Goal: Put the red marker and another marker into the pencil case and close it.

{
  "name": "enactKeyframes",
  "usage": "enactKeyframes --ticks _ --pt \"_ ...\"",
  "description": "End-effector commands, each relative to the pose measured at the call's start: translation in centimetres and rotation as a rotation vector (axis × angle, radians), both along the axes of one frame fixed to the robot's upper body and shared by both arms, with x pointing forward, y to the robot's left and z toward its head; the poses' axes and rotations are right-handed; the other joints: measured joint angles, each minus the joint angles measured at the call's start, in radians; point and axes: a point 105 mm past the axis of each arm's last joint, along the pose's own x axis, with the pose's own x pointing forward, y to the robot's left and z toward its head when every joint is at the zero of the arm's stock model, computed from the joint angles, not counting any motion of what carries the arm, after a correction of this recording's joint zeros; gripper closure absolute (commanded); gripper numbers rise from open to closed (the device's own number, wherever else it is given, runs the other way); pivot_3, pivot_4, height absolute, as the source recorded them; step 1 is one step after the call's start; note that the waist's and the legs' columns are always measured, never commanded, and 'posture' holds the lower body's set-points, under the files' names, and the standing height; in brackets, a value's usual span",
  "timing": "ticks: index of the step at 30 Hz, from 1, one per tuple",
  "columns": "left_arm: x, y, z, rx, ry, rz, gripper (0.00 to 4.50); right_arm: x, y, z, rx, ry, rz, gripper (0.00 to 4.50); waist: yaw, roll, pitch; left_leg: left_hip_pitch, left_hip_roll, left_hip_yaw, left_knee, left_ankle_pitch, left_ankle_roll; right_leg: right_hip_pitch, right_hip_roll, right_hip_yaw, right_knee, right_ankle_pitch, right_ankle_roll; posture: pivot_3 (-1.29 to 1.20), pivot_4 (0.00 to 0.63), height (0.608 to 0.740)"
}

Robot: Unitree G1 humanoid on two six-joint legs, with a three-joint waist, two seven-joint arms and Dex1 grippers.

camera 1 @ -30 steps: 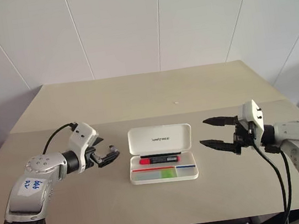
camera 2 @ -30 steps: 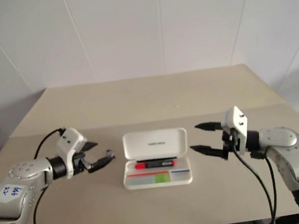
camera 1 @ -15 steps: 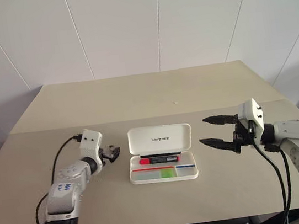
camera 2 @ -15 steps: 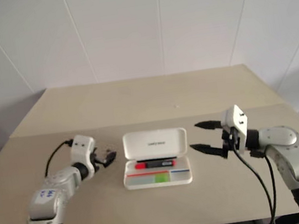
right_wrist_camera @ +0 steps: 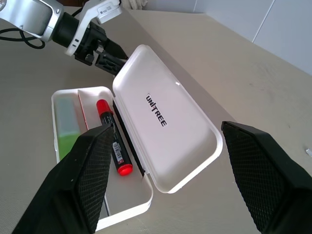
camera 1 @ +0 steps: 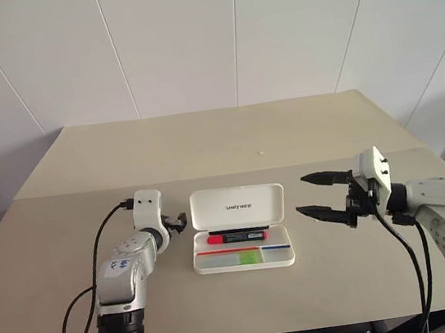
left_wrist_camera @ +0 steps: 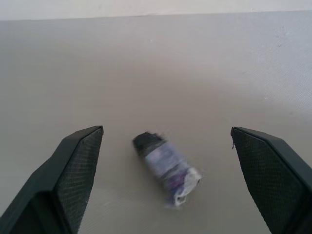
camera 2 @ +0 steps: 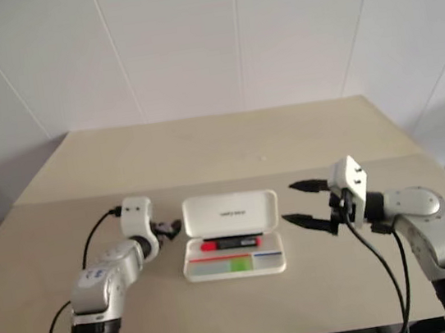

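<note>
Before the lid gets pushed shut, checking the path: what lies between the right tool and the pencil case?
Only bare table separates the right tool from the pencil case, seen in both head views.

the pencil case [camera 1: 240,228] is sitting open mid-table [camera 1: 203,148], lid propped up behind the tray. the red marker [camera 1: 236,236] is lying inside, the other marker is on the table between the left gripper's fingers.

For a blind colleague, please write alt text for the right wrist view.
An open white pencil case lies on a beige table, holding a red marker and a flat pale blue and green piece. The right gripper's black fingers stand wide apart, and the left gripper is beside the case.
</note>
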Motion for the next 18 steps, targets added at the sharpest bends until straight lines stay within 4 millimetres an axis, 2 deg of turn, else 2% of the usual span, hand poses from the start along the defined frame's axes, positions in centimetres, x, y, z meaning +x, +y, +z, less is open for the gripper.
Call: enactKeyframes --ticks 1,10,13,18 --pt "0.02 0.01 0.25 -0.017 0.034 0.026 0.03 -0.31 0.32 0.96 0.001 -0.046 0.022 0.00 0.000 0.000 0.000 0.000 0.000 0.000 0.000 0.000 0.000 0.000 0.000 0.000 0.000 0.000 0.000 0.00 0.150 0.740" --pt "0.09 0.23 0.01 -0.047 0.120 0.089 0.03 -0.40 0.28 0.89 0.001 -0.045 0.021 0.00 0.000 0.000 0.000 0.000 0.000 0.000 0.000 0.000 -0.001 0.000 0.000 0.000 0.000 0.000 0.000 0.00 0.150 0.740" --pt "0.08 0.18 -0.23 -0.051 0.147 0.105 0.67 -0.38 0.32 0.93 0.002 -0.046 0.022 0.00 0.000 0.000 0.000 0.000 0.000 0.000 0.000 0.000 -0.001 0.000 0.000 0.000 0.000 0.000 0.000 0.00 0.150 0.740" --pt "-0.13 0.24 -0.47 -0.054 0.176 0.124 2.31 -0.43 0.24 0.92 0.000 -0.046 0.021 0.00 0.001 0.000 0.000 0.000 0.000 0.000 0.000 0.000 -0.001 0.000 0.000 0.000 0.000 0.000 0.000 0.00 0.150 0.740"
